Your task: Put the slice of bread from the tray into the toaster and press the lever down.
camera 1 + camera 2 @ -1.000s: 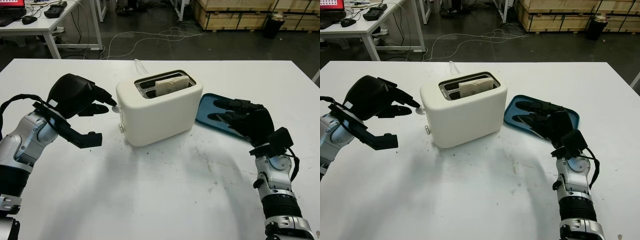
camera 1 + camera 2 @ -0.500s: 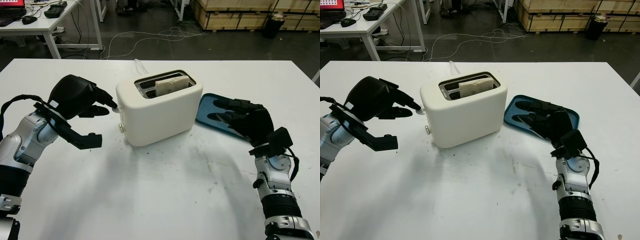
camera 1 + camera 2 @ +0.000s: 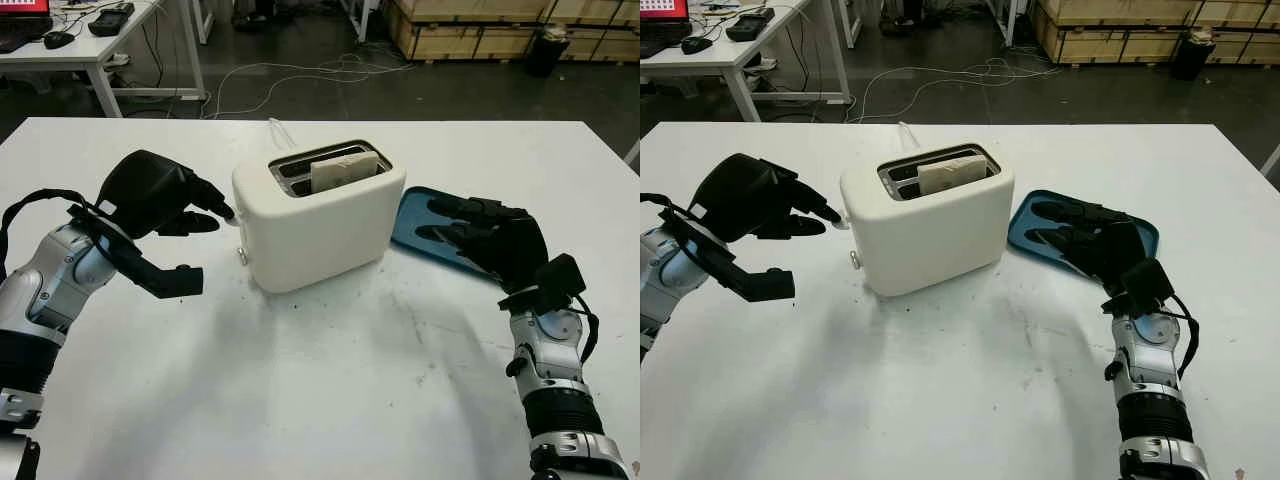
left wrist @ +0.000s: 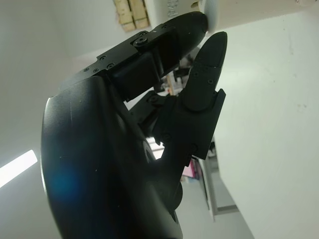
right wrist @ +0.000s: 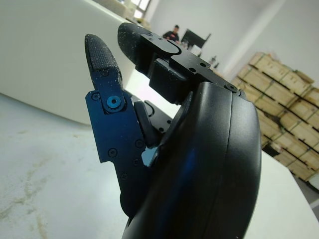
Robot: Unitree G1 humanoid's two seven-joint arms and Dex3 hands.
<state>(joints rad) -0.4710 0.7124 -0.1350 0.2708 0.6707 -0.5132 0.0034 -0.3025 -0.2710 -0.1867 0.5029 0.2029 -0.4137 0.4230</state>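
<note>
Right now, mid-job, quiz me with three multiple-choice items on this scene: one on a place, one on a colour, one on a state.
1. Where is the slice of bread?
A. on the tray
B. standing in a slot of the toaster
C. in the right hand

2. What colour is the tray?
A. blue
B. red
C. white

3. What is the left hand doing?
A. gripping the bread
B. lying on the tray
C. open, fingertips at the toaster's lever

Answers: 1 B, the slice pokes up from the slot. 2 A, its bare rim beside the toaster is dark blue, with the open right hand over it. 3 C, it holds nothing and its fingers reach the toaster's end, at the lever.
</note>
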